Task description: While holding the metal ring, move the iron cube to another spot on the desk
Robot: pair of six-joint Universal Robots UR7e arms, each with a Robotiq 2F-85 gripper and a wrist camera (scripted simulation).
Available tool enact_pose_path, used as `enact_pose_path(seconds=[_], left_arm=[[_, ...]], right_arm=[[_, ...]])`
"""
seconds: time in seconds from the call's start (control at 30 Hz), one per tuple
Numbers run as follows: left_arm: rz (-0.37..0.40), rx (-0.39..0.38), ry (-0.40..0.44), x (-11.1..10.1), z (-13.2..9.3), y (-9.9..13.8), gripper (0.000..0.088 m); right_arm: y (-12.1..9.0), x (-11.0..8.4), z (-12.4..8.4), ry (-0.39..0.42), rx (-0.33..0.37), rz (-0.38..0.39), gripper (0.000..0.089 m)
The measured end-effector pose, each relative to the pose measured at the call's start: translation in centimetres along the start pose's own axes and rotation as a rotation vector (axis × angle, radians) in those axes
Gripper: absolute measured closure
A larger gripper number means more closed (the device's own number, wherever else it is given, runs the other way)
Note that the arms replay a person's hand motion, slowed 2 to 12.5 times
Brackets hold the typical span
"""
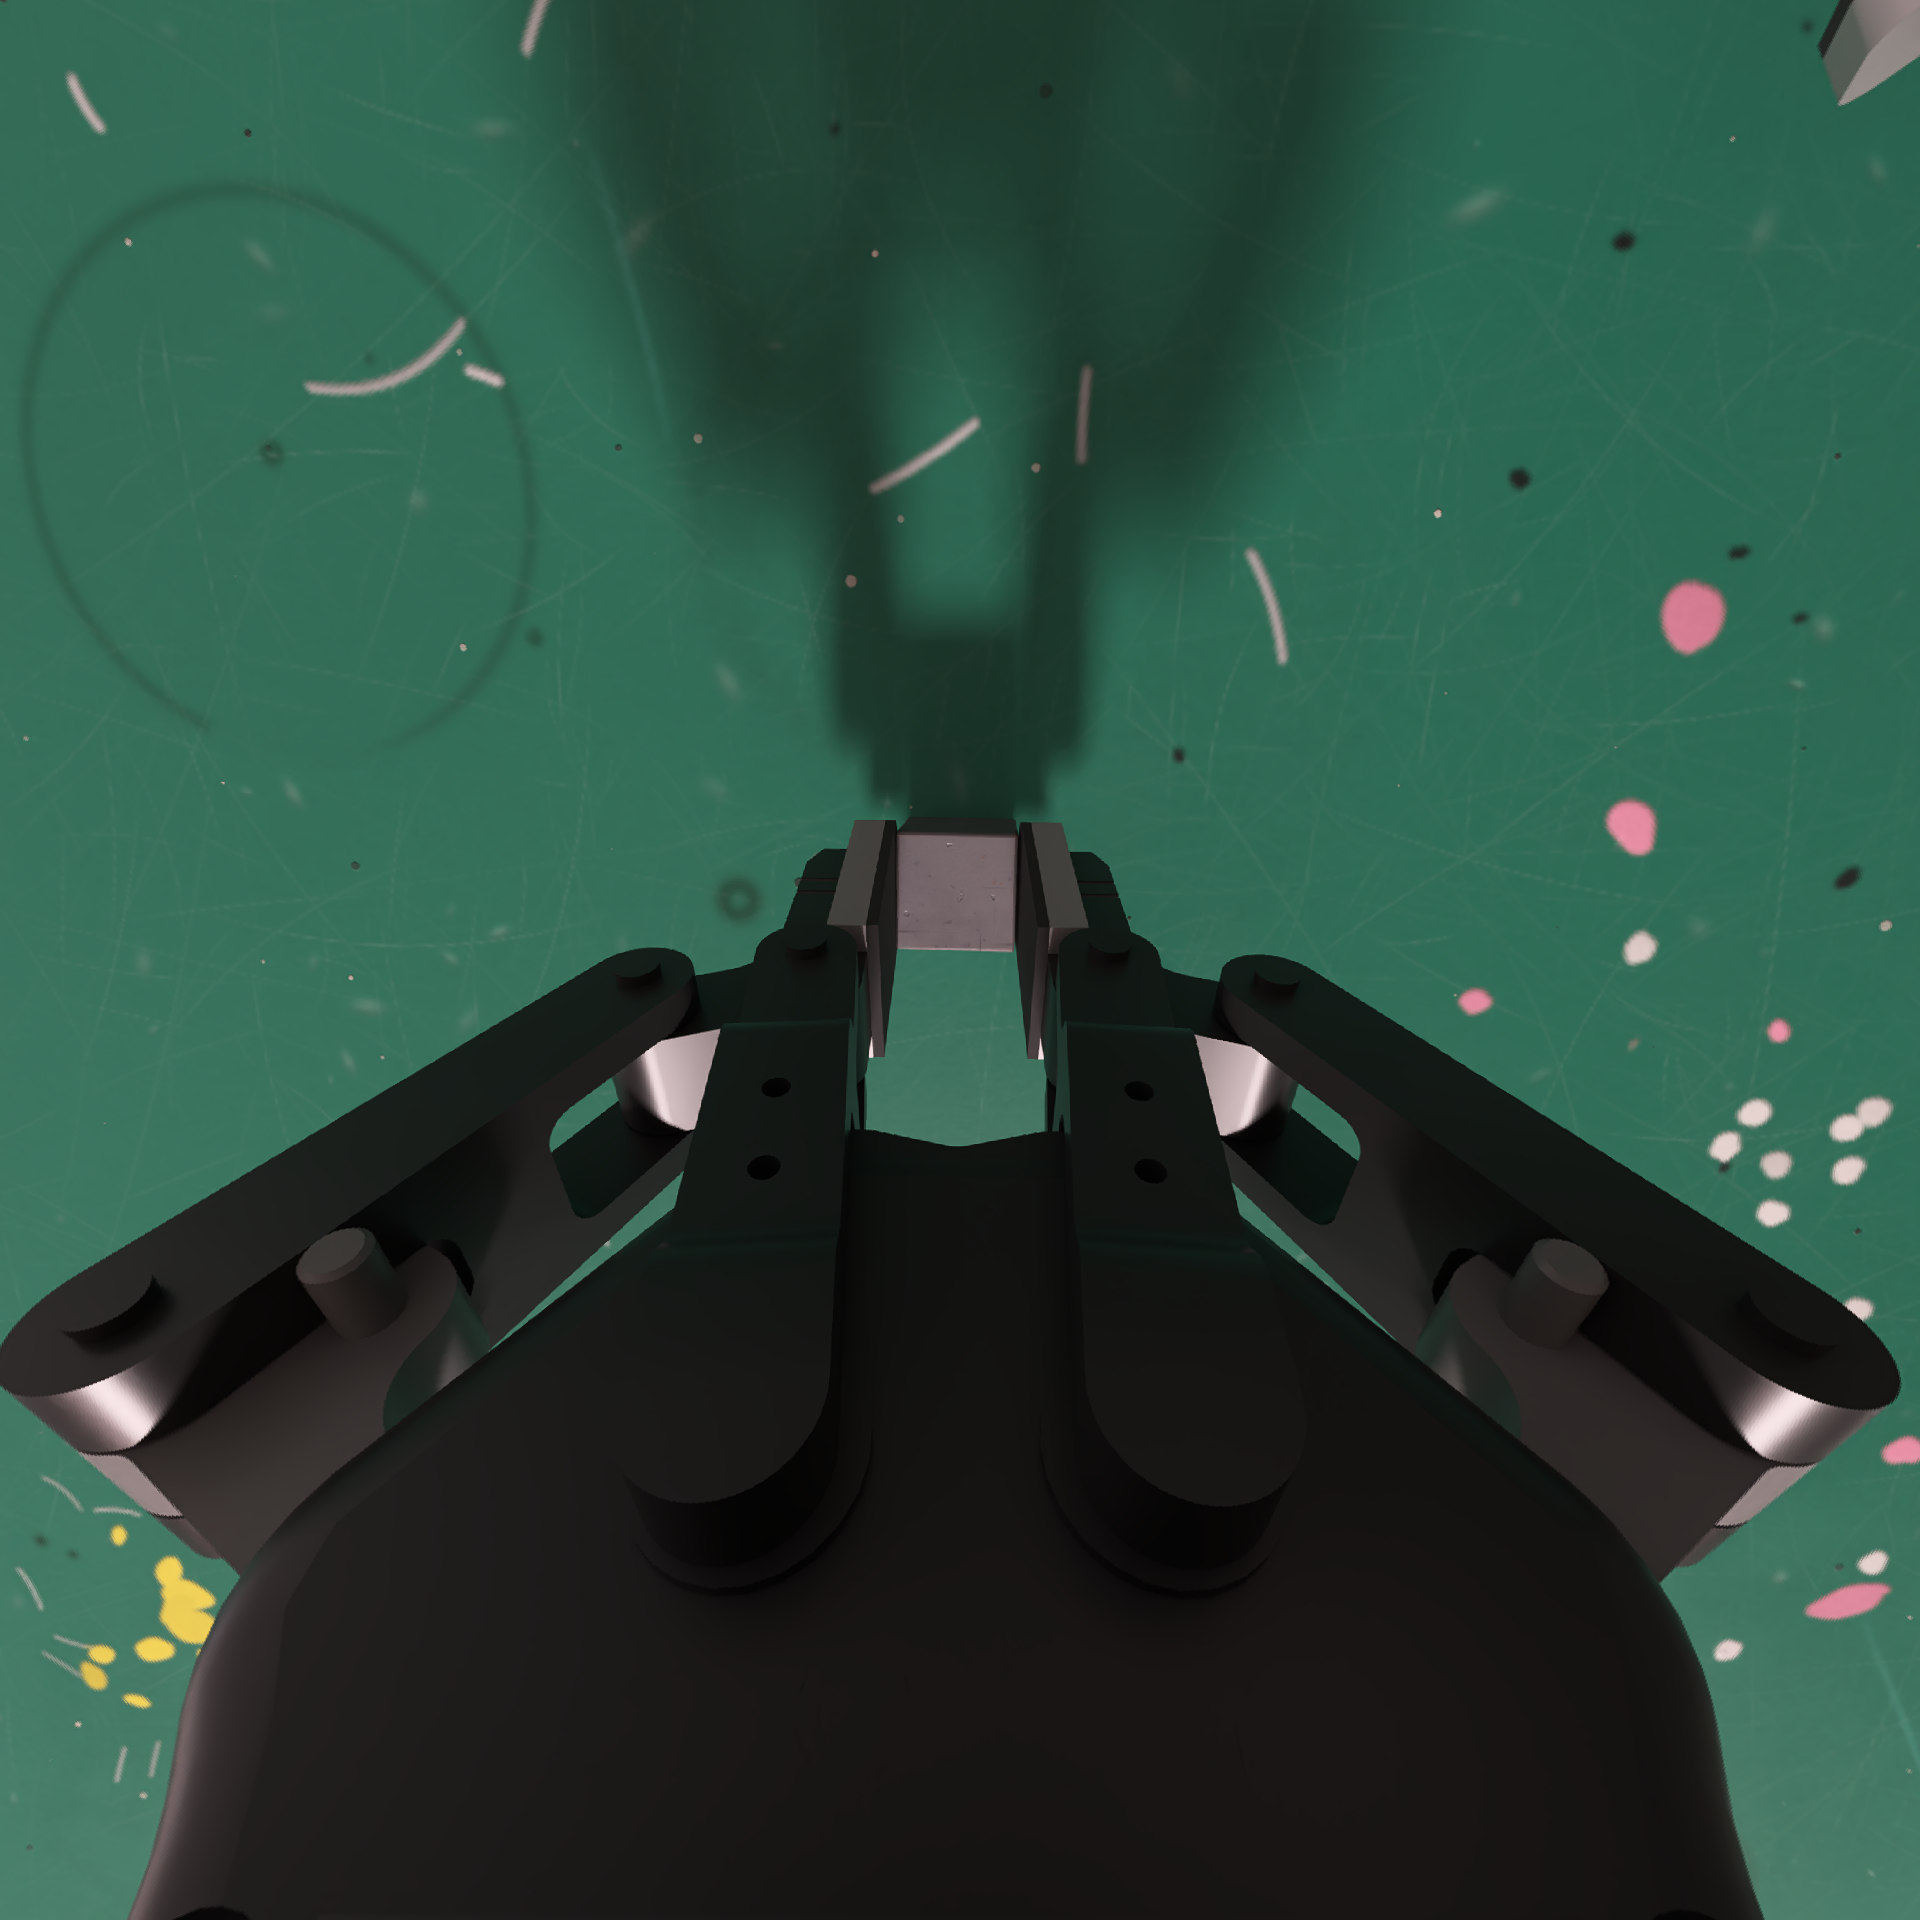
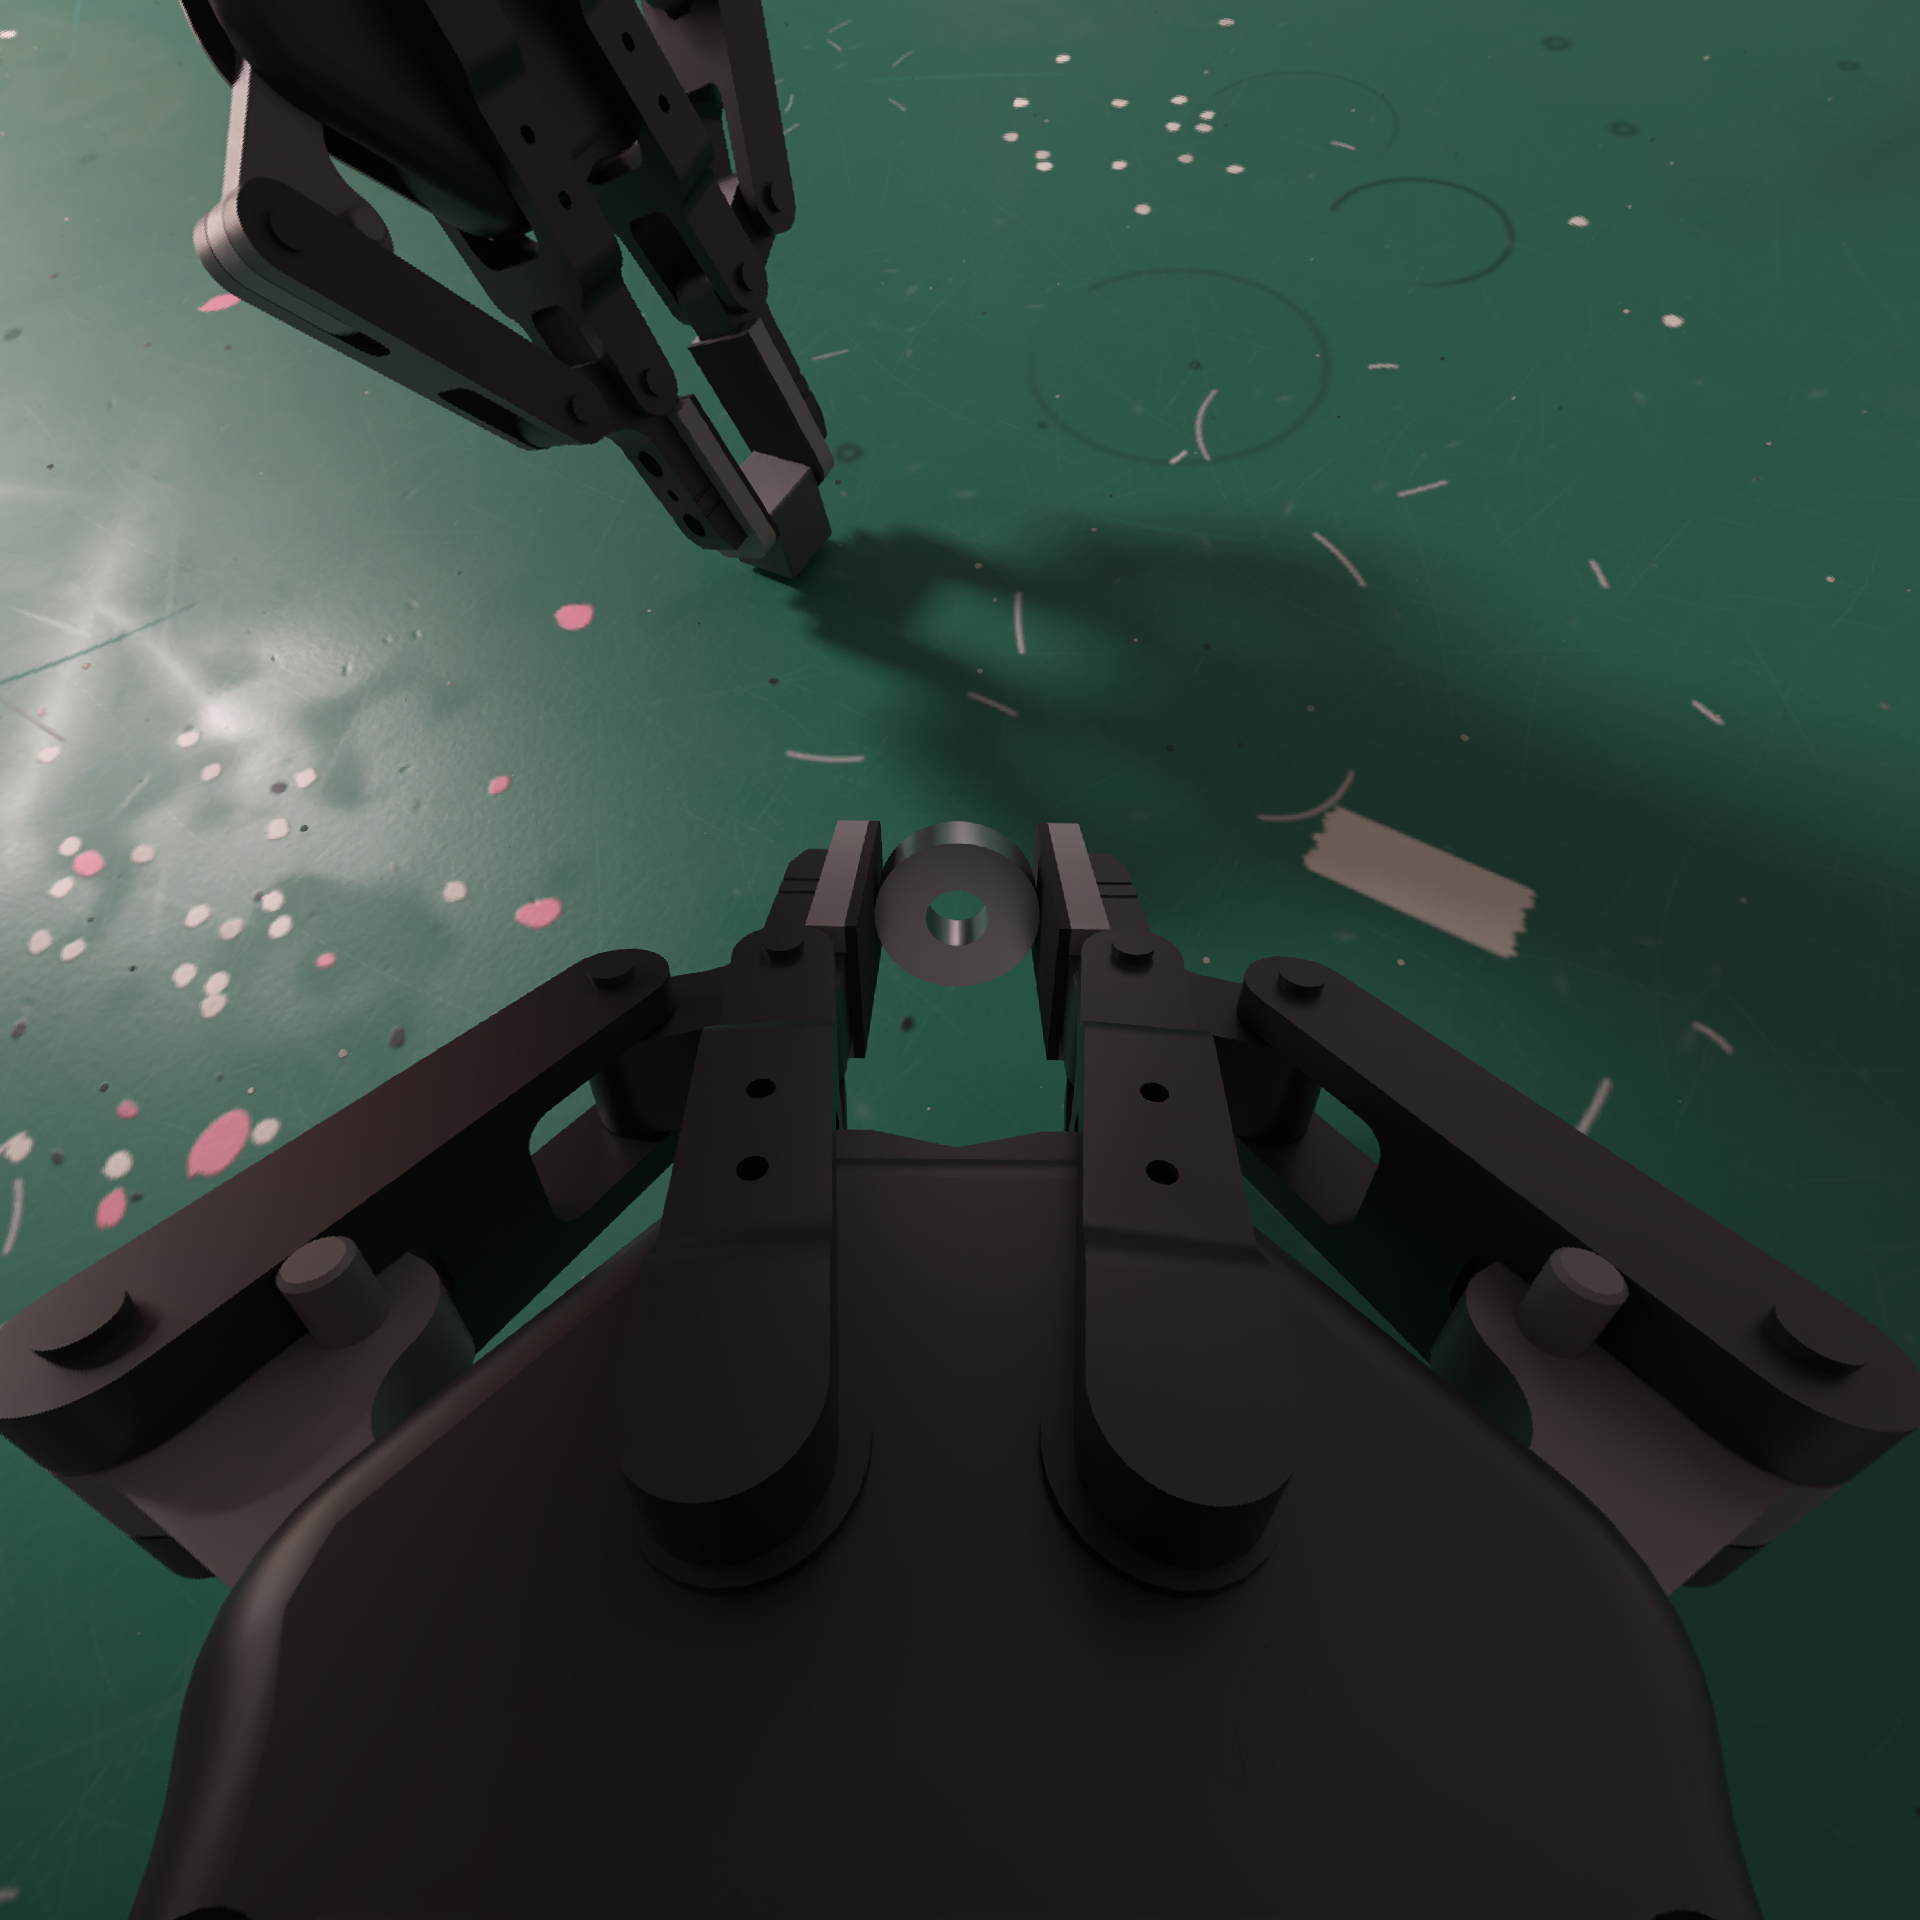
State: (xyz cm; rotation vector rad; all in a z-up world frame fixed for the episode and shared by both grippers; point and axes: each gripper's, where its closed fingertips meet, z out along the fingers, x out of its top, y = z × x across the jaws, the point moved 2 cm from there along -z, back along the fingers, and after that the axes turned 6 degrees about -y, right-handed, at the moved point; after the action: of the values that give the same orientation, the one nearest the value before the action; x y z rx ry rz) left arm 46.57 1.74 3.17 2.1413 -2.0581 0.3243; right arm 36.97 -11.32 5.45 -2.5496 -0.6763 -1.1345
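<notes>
In the left wrist view my left gripper [image 1: 956, 883] is shut on a small grey iron cube [image 1: 956, 885], held between both pads right at the green desk surface. The right wrist view shows the same gripper [image 2: 774, 520] at upper left with the cube [image 2: 795, 509] at its tips, low on the desk; whether the cube touches the desk I cannot tell. My right gripper [image 2: 956, 914] is shut on a thick grey metal ring [image 2: 956, 920], its hole facing the camera, held above the desk.
The green desk [image 2: 1351, 644] is scratched and spotted with pink, white and yellow paint. A pale strip of tape [image 2: 1418, 881] lies on it to the right of the ring. A grey object's corner [image 1: 1870, 52] shows at the top right of the left wrist view.
</notes>
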Motion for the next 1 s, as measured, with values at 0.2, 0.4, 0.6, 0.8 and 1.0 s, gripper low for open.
enact_pose_path(seconds=[0.2,0.4,0.6,0.8,1.0], left_arm=[[-0.016,0.015,-0.003,0.1,0.2,-0.3,0.0677],[-0.033,0.035,-0.008,0.2,0.3,-0.6,0.0675],[-0.049,0.055,-0.009,0.2,0.3,-1.0,0.0674],[-0.067,0.07,-0.009,0.1,0.3,-1.4,0.0674],[-0.08,0.074,-0.015,0.1,0.3,-1.6,0.0674]], right_arm=[[0.1,-0.1,0.0,-0.003,-0.006,-0.003,0.0634],[0.2,-0.1,-0.1,-0.003,-0.01,-0.003,0.0634],[0.2,-0.1,-0.1,-0.002,-0.011,0.0,0.0634],[0.3,-0.1,-0.2,-0.002,-0.012,0.003,0.0634],[0.3,-0.1,-0.2,-0.001,-0.012,0.004,0.0634]])
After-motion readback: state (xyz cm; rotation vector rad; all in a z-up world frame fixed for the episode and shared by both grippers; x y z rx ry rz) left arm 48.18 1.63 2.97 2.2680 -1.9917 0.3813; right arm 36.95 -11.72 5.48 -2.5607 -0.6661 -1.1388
